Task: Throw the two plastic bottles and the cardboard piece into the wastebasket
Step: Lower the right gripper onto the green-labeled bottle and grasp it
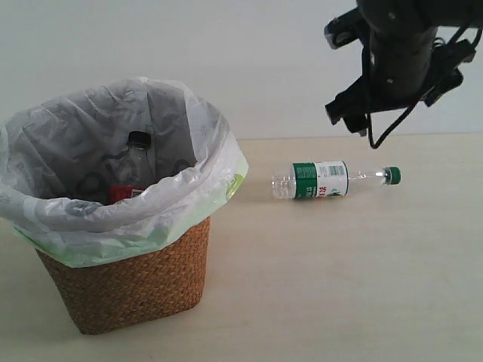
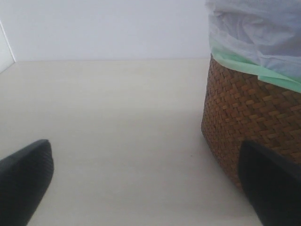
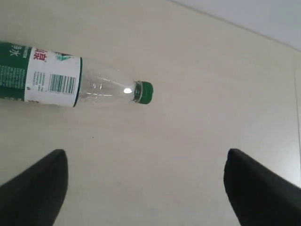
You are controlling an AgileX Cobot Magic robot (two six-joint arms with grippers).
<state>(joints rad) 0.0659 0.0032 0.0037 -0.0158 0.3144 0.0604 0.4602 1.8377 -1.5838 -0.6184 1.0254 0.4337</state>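
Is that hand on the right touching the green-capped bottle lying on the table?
Apart. The right wrist view shows bare table between the open right hand and the green-capped bottle.

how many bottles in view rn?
2. The black-capped bottle stands inside the wastebasket, partly hidden by its bag. The green-capped bottle lies on the table, right of the basket. More could be hidden inside.
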